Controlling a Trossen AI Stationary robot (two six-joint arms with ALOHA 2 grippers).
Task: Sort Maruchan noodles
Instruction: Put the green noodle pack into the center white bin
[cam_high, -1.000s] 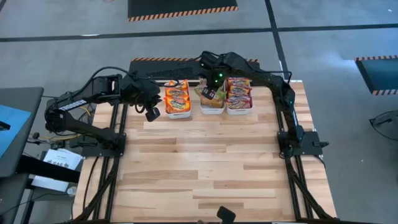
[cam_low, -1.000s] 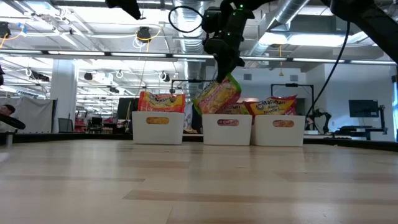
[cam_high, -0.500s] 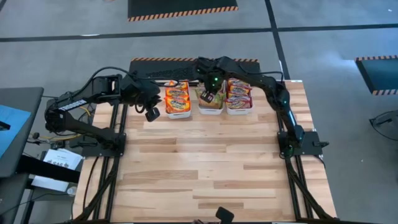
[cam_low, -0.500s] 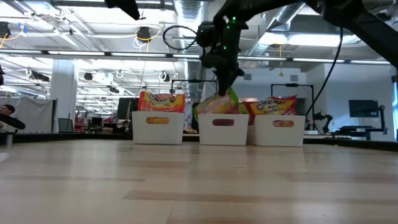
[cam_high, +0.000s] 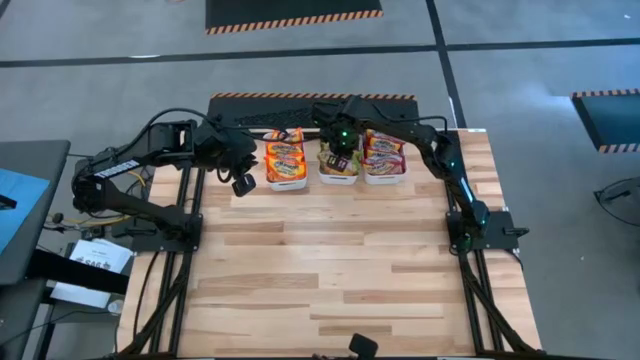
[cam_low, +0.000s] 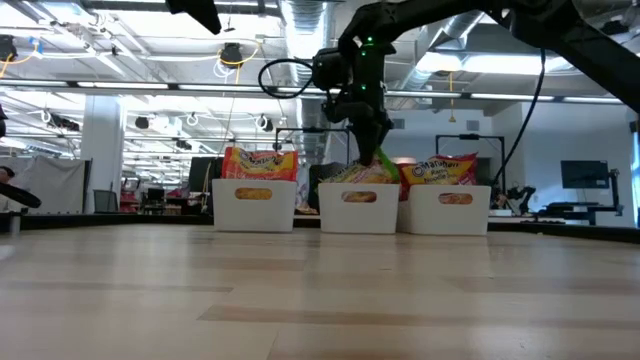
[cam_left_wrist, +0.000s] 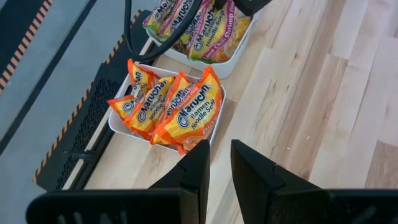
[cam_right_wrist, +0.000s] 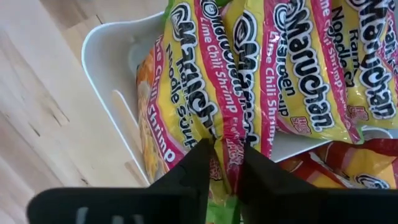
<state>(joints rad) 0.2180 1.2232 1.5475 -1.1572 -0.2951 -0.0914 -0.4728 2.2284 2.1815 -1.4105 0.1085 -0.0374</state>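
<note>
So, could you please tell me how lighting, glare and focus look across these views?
High view: even light, soft shadows under the arms on the table. Low view: bright ceiling lights glare behind; the bins read clearly. Right wrist view: the packets shine with glossy highlights, and the right claw is blurred up close. Left wrist view: the left claw is similarly soft.

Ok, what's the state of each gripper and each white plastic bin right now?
Left gripper: open, empty, beside the left white plastic bin.
Right gripper: down at the middle white plastic bin, against a packet's edge.
Left bin: filled with orange crinkly packets.
Middle bin: holds green-and-pink packets.
Right white plastic bin: holds red-and-yellow packets.
</note>
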